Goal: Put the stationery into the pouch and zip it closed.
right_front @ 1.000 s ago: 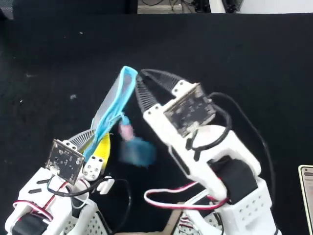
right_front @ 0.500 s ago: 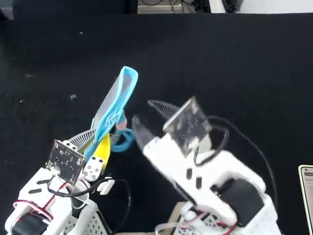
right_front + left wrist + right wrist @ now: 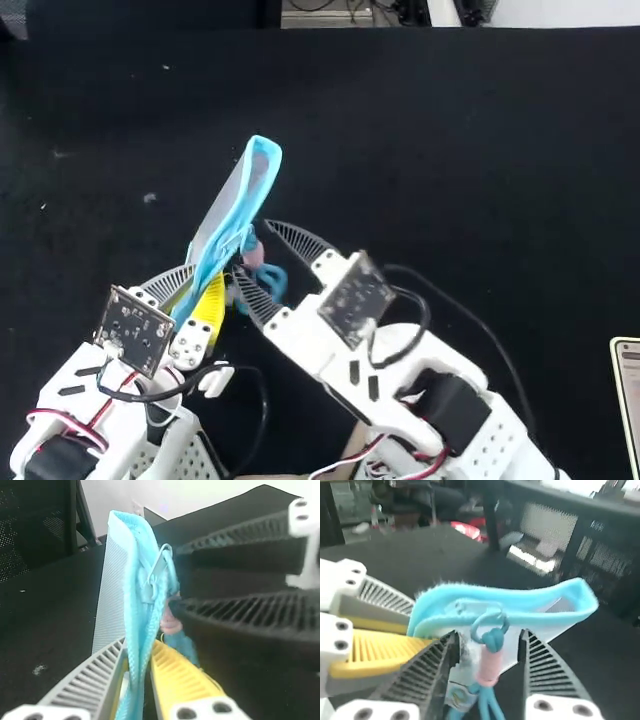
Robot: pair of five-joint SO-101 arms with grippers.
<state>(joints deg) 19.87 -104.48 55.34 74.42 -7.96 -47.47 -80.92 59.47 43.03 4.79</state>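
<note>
A light blue and grey mesh pouch (image 3: pixel 235 205) stands on edge above the black table, and my left gripper (image 3: pixel 198 292) is shut on its lower end between a grey and a yellow finger. The pouch (image 3: pixel 127 590) rises from those fingers in the left wrist view. A zipper pull with a ring, a pink bead and a blue cord (image 3: pixel 487 652) hangs from the pouch (image 3: pixel 520 605). My right gripper (image 3: pixel 262 268) is open, its black fingers on either side of that pull (image 3: pixel 254 258). No stationery can be made out.
The black table (image 3: pixel 450 150) stretches away behind and to the right of the arms. A white-edged object (image 3: pixel 628 390) lies at the right edge. Cables trail from both arm bases near the front.
My right arm has drawn back from the pouch's top end and come down toward the left gripper, so its open fingers now flank the zipper pull. The blue cord swung and settled. The left gripper kept still.
</note>
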